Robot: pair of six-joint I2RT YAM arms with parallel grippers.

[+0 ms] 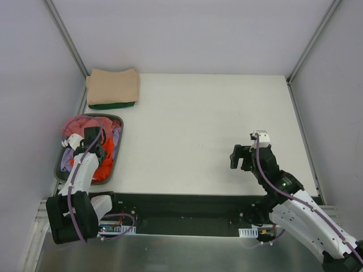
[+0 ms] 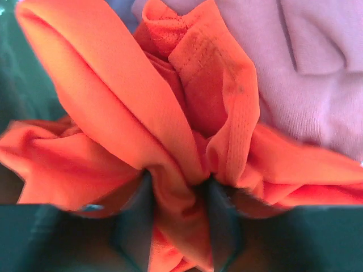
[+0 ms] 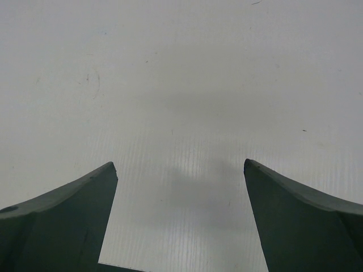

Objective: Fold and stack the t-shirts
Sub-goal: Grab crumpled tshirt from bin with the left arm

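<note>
— From above?
— Dark grey basket (image 1: 121, 127) at the left of the surface (image 1: 198, 124); left arm (image 1: 79, 175) reaching down into it; orange t-shirt (image 1: 102, 169), pink t-shirt (image 1: 79, 122) and lilac t-shirt (image 1: 116, 136) heaped inside; beyond the basket, tan t-shirt (image 1: 113, 85) folded on dark green t-shirt (image 1: 113, 105); right arm (image 1: 295, 207) well apart from the basket.
— Left wrist?
— Left fingers (image 2: 133, 226) pinching a bunched fold of orange t-shirt.
— Right wrist?
— Right fingers (image 3: 68, 215) spread wide above the surface.

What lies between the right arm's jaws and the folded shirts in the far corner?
Nothing: the top view shows only bare white table between the right gripper and the tan t-shirt folded on a dark green t-shirt.
</note>
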